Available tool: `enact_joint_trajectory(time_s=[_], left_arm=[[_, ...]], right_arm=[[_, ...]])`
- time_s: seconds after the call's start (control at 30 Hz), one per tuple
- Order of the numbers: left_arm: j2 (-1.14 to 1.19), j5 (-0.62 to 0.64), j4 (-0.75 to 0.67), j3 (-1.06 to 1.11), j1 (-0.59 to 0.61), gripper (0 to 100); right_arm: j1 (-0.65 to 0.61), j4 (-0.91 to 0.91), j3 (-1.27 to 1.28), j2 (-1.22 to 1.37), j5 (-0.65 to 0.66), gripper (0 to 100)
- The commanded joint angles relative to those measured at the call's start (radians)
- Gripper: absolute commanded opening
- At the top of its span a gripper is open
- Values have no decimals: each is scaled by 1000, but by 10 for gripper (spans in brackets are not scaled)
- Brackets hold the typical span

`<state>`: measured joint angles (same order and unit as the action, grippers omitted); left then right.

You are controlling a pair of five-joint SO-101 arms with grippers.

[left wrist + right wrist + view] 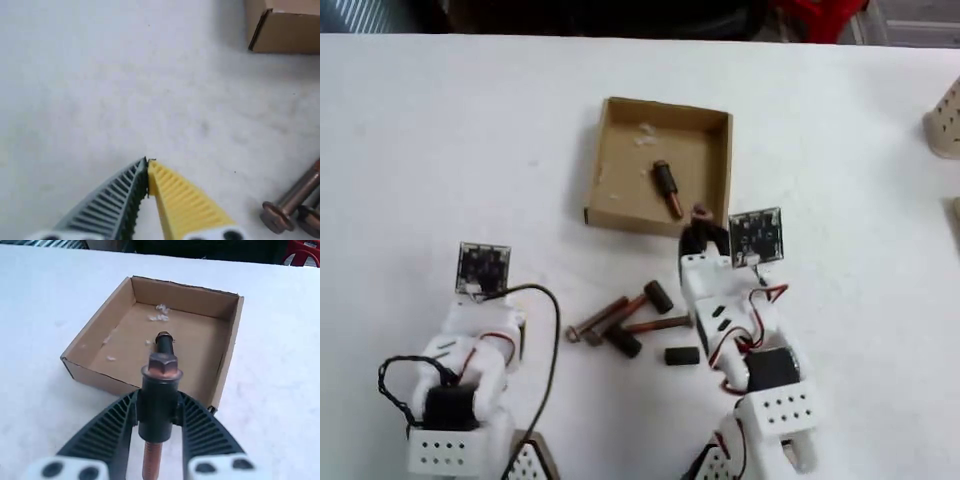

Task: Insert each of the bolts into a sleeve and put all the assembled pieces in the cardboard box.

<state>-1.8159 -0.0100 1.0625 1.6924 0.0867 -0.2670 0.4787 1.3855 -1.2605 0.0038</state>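
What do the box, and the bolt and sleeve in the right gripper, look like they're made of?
Box: brown cardboard, matte, raw cut edges. Bolt: metal, judging by coppery sheen on hex head and shank. Sleeve: matte black, probably plastic or rubber; the look leaves that open.

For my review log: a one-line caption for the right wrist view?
Right gripper holds a sleeved bolt before the cardboard box, where one assembled piece lies.

My left pincer (148, 169): grey and yellow ribbed fingers closed tip to tip over white table (100, 90). Brown cardboard box (285, 25) corner well apart. Copper-coloured metal bolts (292, 202) nearer.
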Motion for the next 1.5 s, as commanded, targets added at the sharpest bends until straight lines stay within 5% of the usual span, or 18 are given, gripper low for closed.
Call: enact_joint_trajectory(time_s=[0.0,0.47,0.87,1.47], left_arm=[[-8,-9,5,0,5,24],[-8,-9,6,0,5,24],[-8,-9,6,0,5,24],[-8,-84,6,2,5,24]], right_arm=[[-1,148,-150,-70,61,17],[1,452,-485,-15,75,18],[5,570,-904,651,199,18],[36,570,-1479,1419,203,18]])
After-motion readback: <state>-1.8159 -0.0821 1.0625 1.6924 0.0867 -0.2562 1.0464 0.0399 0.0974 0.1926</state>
